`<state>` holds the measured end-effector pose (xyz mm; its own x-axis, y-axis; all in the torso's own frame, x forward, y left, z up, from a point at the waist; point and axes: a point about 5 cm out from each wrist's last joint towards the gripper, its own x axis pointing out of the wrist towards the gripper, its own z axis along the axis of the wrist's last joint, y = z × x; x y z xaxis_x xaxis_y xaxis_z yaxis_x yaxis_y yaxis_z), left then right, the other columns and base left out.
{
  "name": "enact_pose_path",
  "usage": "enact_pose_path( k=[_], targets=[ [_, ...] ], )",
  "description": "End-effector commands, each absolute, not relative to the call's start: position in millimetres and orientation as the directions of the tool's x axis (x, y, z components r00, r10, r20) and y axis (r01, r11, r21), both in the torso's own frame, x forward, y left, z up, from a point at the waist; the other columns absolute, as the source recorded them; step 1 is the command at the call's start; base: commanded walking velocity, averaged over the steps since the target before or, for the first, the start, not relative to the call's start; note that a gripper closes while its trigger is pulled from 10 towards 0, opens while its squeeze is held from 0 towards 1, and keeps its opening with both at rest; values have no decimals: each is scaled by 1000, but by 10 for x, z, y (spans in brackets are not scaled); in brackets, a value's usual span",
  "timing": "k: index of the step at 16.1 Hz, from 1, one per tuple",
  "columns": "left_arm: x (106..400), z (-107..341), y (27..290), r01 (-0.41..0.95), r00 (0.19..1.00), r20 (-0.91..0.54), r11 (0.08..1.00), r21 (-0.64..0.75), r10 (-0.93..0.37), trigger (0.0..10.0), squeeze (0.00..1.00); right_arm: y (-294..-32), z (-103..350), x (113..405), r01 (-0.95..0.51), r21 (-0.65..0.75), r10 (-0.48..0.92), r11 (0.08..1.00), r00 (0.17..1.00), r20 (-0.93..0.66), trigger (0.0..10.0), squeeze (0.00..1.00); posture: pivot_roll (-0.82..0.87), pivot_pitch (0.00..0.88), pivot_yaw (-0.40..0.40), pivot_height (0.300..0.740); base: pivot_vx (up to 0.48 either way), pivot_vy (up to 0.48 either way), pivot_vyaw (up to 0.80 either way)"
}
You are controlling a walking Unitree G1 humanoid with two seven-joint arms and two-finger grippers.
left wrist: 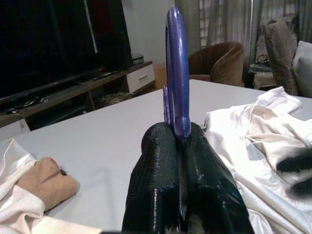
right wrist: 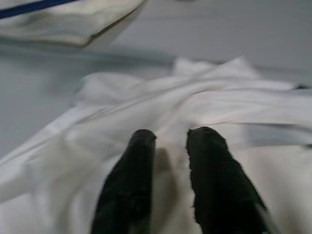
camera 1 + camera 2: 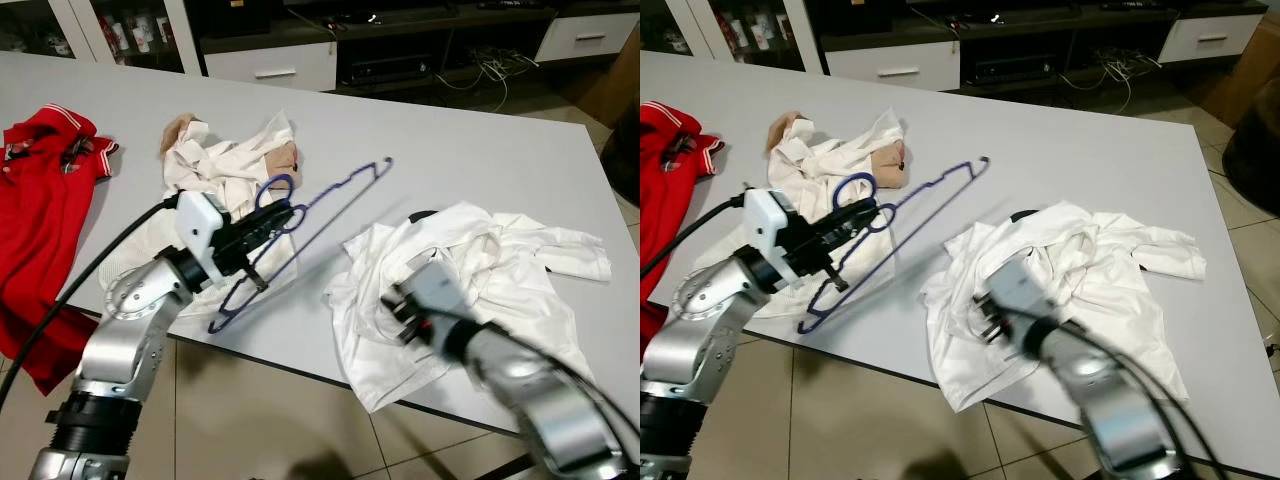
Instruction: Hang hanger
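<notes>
While the left pincer is clamped tight on the blue hanger near its hook, the hanger is lifted off the grey counter and slants from the counter's near edge up toward its middle, its shadow lying on the surface beneath. In the left wrist view the two black fingers press together around the thin blue frame, which rises straight up between them. The right pincer hangs over the crumpled white shirt lying by the counter's near right edge, its fingers set narrowly apart with nothing between them. A second heap of white and tan clothes lies behind the hanger, and a red shirt drapes over the counter's near edge at the left.
</notes>
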<state>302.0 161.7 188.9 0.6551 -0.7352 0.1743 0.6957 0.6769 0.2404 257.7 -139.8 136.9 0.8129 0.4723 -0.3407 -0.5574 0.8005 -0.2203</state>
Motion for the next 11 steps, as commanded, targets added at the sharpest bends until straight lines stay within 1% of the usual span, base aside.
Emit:
enact_pose_path(
  k=[1, 2, 3, 5, 6, 8, 10, 11],
  targets=[
    [2999, 1919, 1642, 691, 658, 181, 682, 240, -731, 10000, 0, -1396, 1427, 2563, -562, -201, 489, 802, 812, -320, 10000, 1000, -7, 125, 58, 740, 0, 0, 0],
    [2996, 1922, 1643, 691, 659, 183, 683, 238, -730, 10000, 0, -1377, 1481, 2524, -578, -170, 518, 798, 802, -297, 10000, 1000, -7, 127, 58, 740, 0, 0, 0],
    [2993, 1930, 1638, 693, 656, 185, 681, 237, -731, 10000, 0, -1305, 1518, 2469, -613, -129, 565, 780, 777, -279, 10000, 1000, -8, 131, 61, 740, 0, 0, 0],
    [2987, 1940, 1631, 698, 651, 183, 676, 238, -737, 10000, 0, -1206, 1531, 2407, -651, -78, 614, 755, 743, -266, 10000, 996, -7, 136, 62, 740, 0, 0, 0],
    [2985, 1944, 1629, 699, 649, 182, 674, 239, -739, 10000, 0, -1189, 1528, 2399, -656, -54, 623, 753, 737, -262, 10000, 0, -7, 136, 62, 740, 0, 0, 0],
    [2981, 1954, 1628, 702, 646, 181, 670, 241, -742, 10000, 0, -1166, 1519, 2387, -660, -30, 631, 750, 729, -264, 10000, 0, -5, 139, 63, 740, 0, 0, 0],
    [2979, 1994, 1654, 700, 646, 179, 669, 250, -742, 10000, 0, -1063, 1454, 2345, -698, 14, 671, 716, 683, -288, 10000, 0, 5, 143, 68, 740, 0, 0, 0],
    [2975, 2005, 1660, 699, 646, 179, 669, 252, -742, 10000, 0, -1048, 1430, 2342, -701, 12, 671, 713, 677, -303, 10000, 0, 5, 143, 68, 740, 0, 0, 0]
  ],
)
